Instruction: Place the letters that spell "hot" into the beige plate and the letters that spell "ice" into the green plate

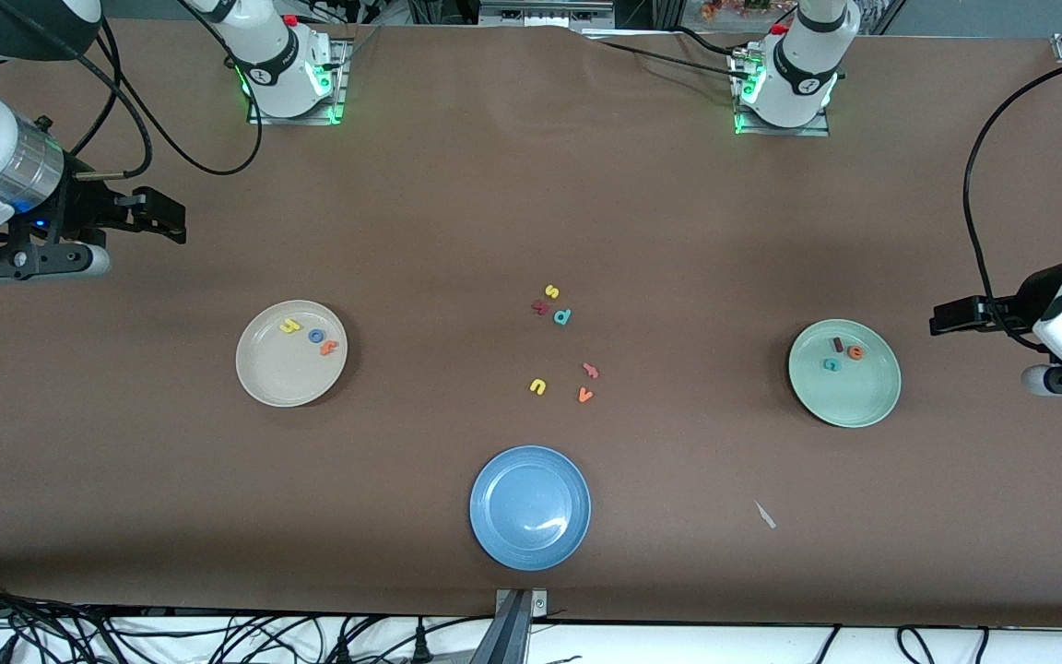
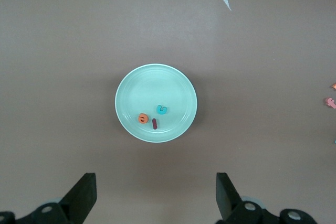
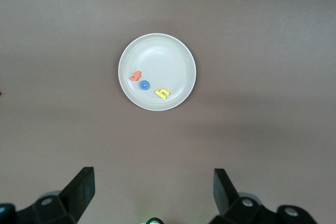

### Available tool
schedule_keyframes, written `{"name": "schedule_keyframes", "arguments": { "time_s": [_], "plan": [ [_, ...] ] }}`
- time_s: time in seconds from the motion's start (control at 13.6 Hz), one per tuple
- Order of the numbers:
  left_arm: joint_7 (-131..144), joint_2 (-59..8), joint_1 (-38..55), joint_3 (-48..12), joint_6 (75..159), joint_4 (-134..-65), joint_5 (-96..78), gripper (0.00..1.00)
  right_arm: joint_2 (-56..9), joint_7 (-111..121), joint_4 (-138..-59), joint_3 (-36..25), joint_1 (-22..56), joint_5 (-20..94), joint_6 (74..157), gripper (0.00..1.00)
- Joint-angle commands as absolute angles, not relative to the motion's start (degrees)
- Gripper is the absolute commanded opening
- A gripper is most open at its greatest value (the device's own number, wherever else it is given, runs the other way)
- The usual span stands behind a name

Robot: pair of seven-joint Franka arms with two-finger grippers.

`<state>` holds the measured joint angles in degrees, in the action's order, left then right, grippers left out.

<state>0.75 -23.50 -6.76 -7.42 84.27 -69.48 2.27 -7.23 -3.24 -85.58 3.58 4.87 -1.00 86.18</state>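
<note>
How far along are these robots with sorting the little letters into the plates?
It looks finished. The beige plate holds the yellow h, blue o and orange t. The green plate holds the dark red i, teal c and orange e. Nothing is in hand: the left gripper and right gripper hang open and empty, each above its plate. Nothing seems left; the leftover letters aren't needed.

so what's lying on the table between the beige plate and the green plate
In the front view, a loose cluster of leftover foam letters lies on the table between the beige plate and the green plate: yellow, teal, dark red and orange ones. The rest is bare table.
</note>
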Motion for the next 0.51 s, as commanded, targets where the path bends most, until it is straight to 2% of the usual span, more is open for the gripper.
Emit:
{"name": "schedule_keyframes", "arguments": {
  "time_s": [0.0,0.44],
  "plan": [
    [-0.44,-22.06,-6.59,-7.12,84.99,-71.28,1.32,1.0,-7.38,-2.11,-85.17,3.87,4.39,-1.05,86.13,1.0],
    [-0.44,-22.06,-6.59,-7.12,84.99,-71.28,1.32,1.0,-7.82,-2.02,-85.17,3.87,4.31,-0.97,86.22,1.0]
  ]
}}
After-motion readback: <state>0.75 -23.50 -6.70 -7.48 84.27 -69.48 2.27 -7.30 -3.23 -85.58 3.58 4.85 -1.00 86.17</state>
